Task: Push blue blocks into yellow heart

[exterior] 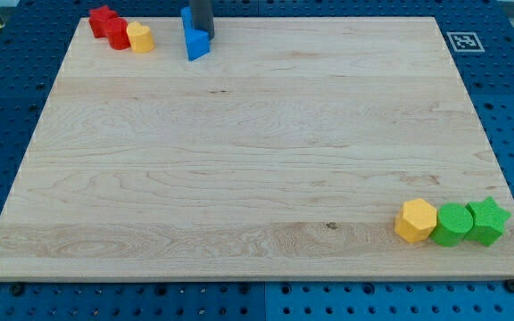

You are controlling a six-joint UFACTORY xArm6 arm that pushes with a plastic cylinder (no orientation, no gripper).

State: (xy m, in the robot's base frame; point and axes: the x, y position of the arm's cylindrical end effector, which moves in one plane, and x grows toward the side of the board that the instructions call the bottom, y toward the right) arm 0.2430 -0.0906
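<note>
A blue triangular block (196, 45) lies near the view's top edge, left of centre. A second blue block (186, 18) sits just above it, partly hidden behind the rod, so its shape cannot be made out. My tip (205, 36) is at the upper right side of the blue triangle and looks to be touching both blue blocks. The yellow heart (139, 37) lies to the left of the blue blocks, with a short gap between them.
A red block (117, 33) touches the heart's left side, and a red star (102, 20) lies beside it in the top left corner. A yellow hexagon (415, 220), a green round block (454, 224) and a green star (488, 220) form a row at the bottom right. A marker tag (462, 41) is at the top right.
</note>
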